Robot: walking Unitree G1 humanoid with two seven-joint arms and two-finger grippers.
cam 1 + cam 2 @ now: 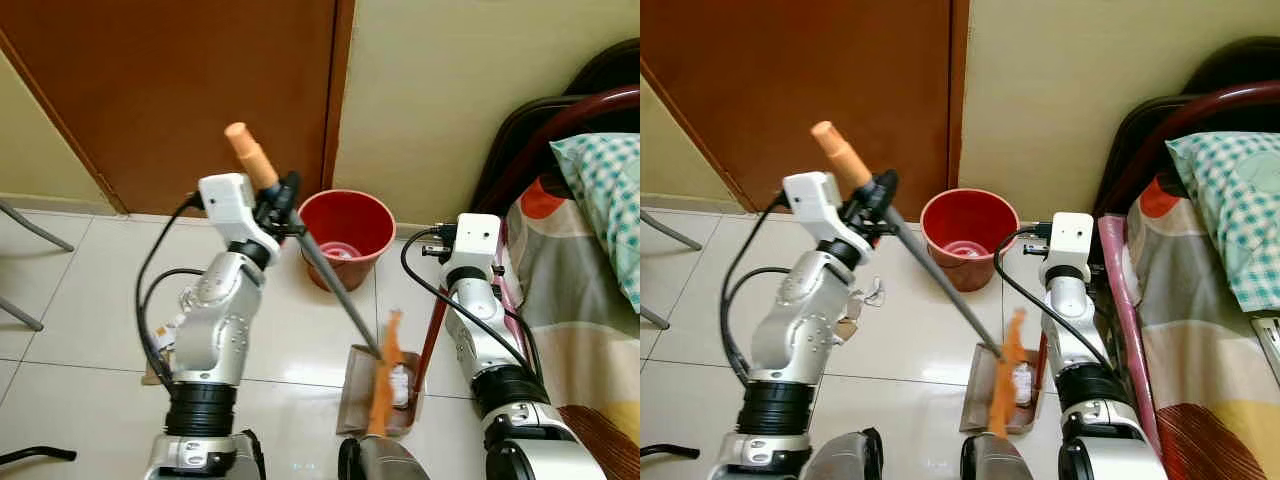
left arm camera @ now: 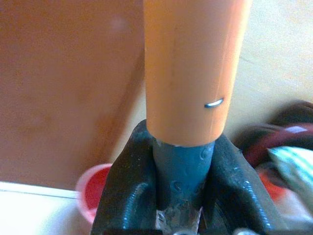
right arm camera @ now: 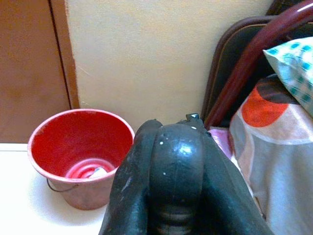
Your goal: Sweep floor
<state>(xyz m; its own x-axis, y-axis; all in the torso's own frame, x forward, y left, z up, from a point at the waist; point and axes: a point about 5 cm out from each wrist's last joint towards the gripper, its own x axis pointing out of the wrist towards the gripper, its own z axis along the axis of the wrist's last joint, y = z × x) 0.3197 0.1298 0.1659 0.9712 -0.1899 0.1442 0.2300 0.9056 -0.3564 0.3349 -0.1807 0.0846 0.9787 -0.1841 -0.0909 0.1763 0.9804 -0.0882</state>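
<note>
A: Where's the broom [image 1: 335, 285]?

B: The left end effector [image 1: 283, 205] is clamped on its grey shaft just under the orange grip. The shaft slants down and away to the orange bristles, which sit at the dustpan [image 1: 358, 402] on the floor.

A: And the right end effector [image 3: 171, 166]?

B: Its fingers are pressed together around a dark handle, probably the dustpan's. The red bucket [image 1: 346, 237] stands beyond it, by the wall.

A: How to sweep well?

B: I'd use short strokes toward the pan, keeping its lip flat on the tiles.
</note>
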